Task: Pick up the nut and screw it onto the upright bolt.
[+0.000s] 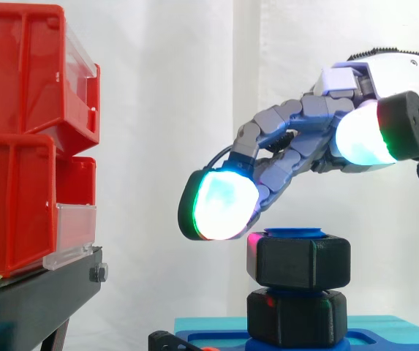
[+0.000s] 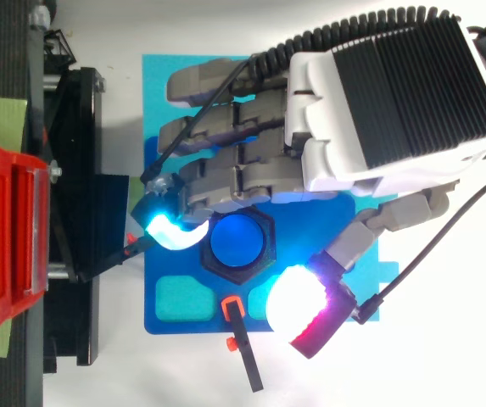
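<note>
1. Nut (image 1: pixel 297 262) is already sitting on the upright bolt (image 2: pixel 241 242), whose blue top is poking out just above it, so I'm calling pick-up and placement done.
2. The whole stack is standing on the blue base (image 2: pixel 175 85), around mid-width and nearer the edge with the little black clip (image 2: pixel 247 365) than the opposite edge.
3. Under the nut a second black hex block (image 1: pixel 297 318) is sitting with just a thin gap between them. I'm guessing there's little thread left to go, if any.
4. The hand (image 2: pixel 395 93) is hovering over the stack, fingers loosely bent and spread, gripping nothing. One glowing fingertip (image 1: pixel 224 205) is sitting right at the nut's upper corner on the red bins (image 1: pixel 19 146) side, and I can't tell if it's pressing. The thumb pad (image 1: pixel 363 139) is riding well above the nut, clear of it.
5. What's left, I'm thinking: maybe a last bit of turning, then getting the hand clear.
</note>
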